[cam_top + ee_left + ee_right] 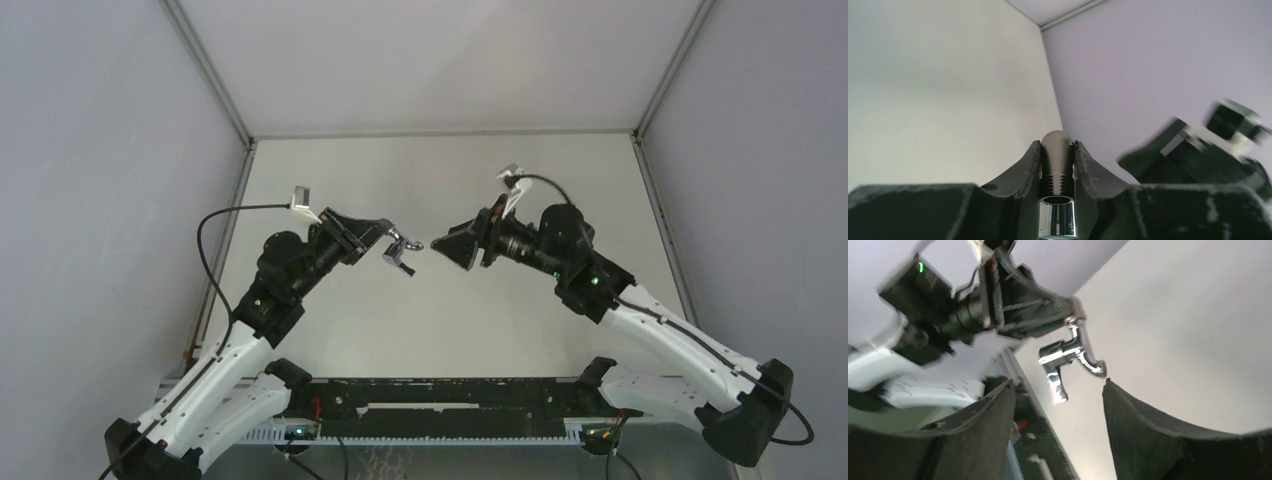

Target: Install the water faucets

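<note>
A shiny silver faucet (403, 250) with a bent spout and a lever handle hangs in mid-air above the table. My left gripper (386, 238) is shut on its stem. In the left wrist view the dark threaded stem (1057, 167) sits clamped between both fingers, the left gripper (1058, 146) closed tight on it. My right gripper (436, 250) faces it from the right, a small gap away, and is open. In the right wrist view the faucet (1071, 356) sits just beyond the right gripper (1058, 383), whose fingers hold nothing, and the left gripper (1068, 310) holds the faucet from above.
The white table (440, 170) lies below, with grey walls on both sides and at the back. A black rail (450, 410) runs along the near edge between the arm bases. My right arm shows blurred (1198, 150) in the left wrist view.
</note>
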Motion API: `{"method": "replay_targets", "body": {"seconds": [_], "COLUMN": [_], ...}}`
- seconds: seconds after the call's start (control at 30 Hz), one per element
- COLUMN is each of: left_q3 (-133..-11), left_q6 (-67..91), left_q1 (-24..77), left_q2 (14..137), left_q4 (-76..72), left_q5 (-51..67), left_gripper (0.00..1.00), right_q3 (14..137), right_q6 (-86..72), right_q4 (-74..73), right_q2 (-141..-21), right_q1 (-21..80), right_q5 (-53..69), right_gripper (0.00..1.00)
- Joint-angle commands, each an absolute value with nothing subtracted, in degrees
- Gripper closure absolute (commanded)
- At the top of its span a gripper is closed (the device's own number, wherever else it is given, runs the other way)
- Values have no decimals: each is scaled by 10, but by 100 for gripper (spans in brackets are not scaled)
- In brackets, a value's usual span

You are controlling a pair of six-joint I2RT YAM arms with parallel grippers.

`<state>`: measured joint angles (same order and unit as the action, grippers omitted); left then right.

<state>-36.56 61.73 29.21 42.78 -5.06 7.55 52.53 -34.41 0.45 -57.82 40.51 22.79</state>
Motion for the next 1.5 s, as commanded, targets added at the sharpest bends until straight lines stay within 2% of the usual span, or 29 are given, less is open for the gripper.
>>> {"method": "replay_targets", "body": {"seconds": [0.0,0.1,0.33,0.43,0.53,0.7,0.8,0.93,1.1,1.33,1.47], "left_q3": [-437,-467,-512,-522,-531,-539,-538,-536,-539,-529,-525], "left_q6": [647,649,654,659,658,655,654,655,651,651,655], "left_q1": [289,290,290,290,290,290,290,290,290,290,290], "left_q2": [430,441,447,445,446,444,442,437,438,443,443], "left_q4": [29,90,172,193,210,229,232,233,232,209,199], "left_q5": [28,17,-24,-27,-26,-25,-23,-21,-16,-4,14], "left_gripper": [100,100,100,100,100,100,100,100,100,100,100], "right_q3": [547,548,548,546,539,517,517,520,521,521,518], "right_q6": [-19,113,310,357,402,477,485,471,396,166,49], "right_q4": [-65,-32,103,148,219,349,376,367,326,237,221], "right_q2": [-537,-553,-655,-709,-753,-805,-830,-845,-837,-765,-734], "right_q1": [567,667,800,811,814,805,789,775,756,683,626], "right_q5": [-59,-195,-343,-371,-400,-404,-394,-367,-331,-168,-74], "right_gripper": [26,19,16,11,10,12,17,25,41,43,51]}}
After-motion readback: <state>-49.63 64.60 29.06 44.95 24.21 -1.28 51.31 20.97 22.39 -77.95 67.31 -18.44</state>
